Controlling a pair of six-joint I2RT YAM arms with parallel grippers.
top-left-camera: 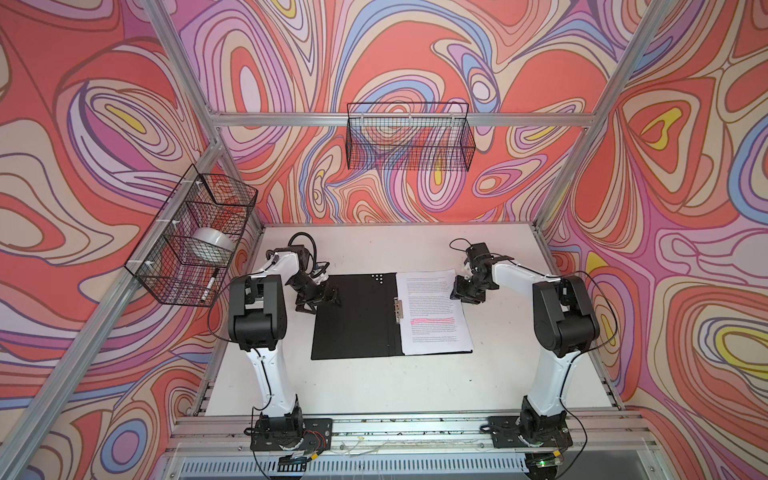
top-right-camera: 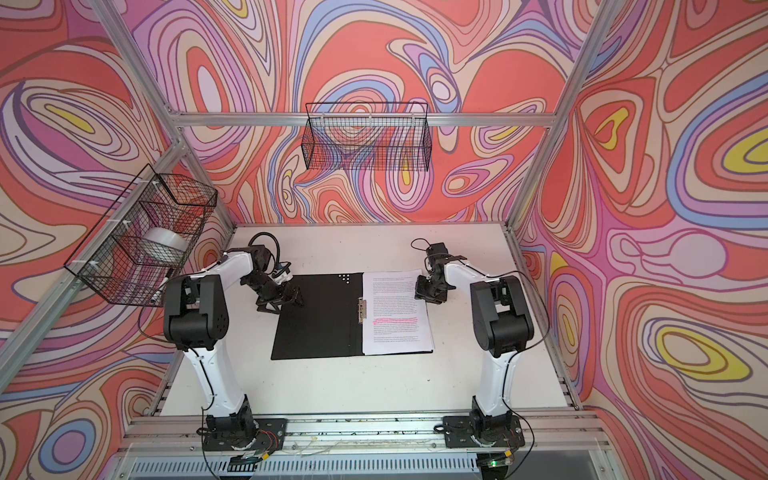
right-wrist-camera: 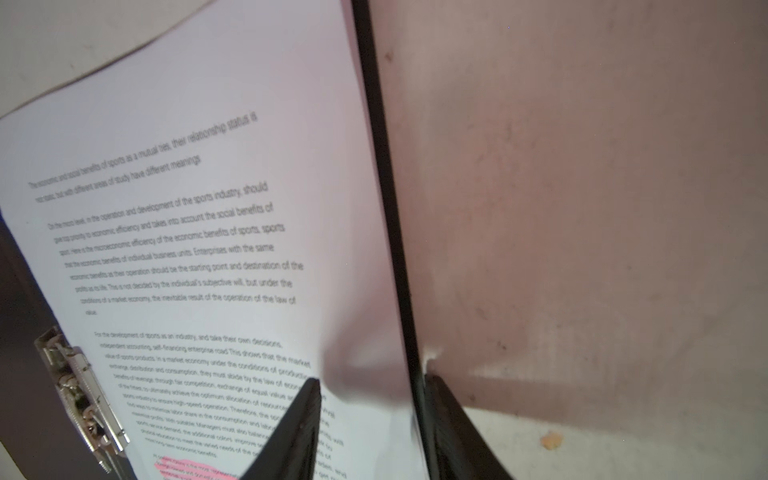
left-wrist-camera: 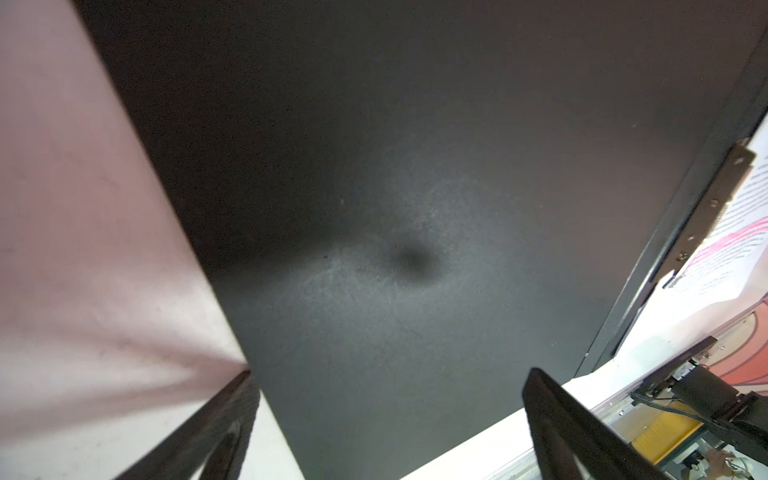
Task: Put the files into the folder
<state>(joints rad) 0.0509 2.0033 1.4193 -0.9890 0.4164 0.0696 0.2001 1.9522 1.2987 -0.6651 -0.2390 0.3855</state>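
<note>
The folder (top-left-camera: 353,320) lies open flat around the middle of the counter (top-left-camera: 374,386), black inside up. The files (top-left-camera: 434,311) sit on its right half, next to the metal clip (top-left-camera: 399,309). The left arm bends in from the counter's left edge, with its hand (top-left-camera: 319,304) spread wide and tipped down over the folder's left edge, holding nothing. The right arm comes in from the right edge, hand (top-left-camera: 466,298) pointing down and only partly spread. One finger (right-wrist-camera: 299,419) rests on the printed page, the other just outside the folder's right edge, so it's straddling the edge, not pinching.
</note>
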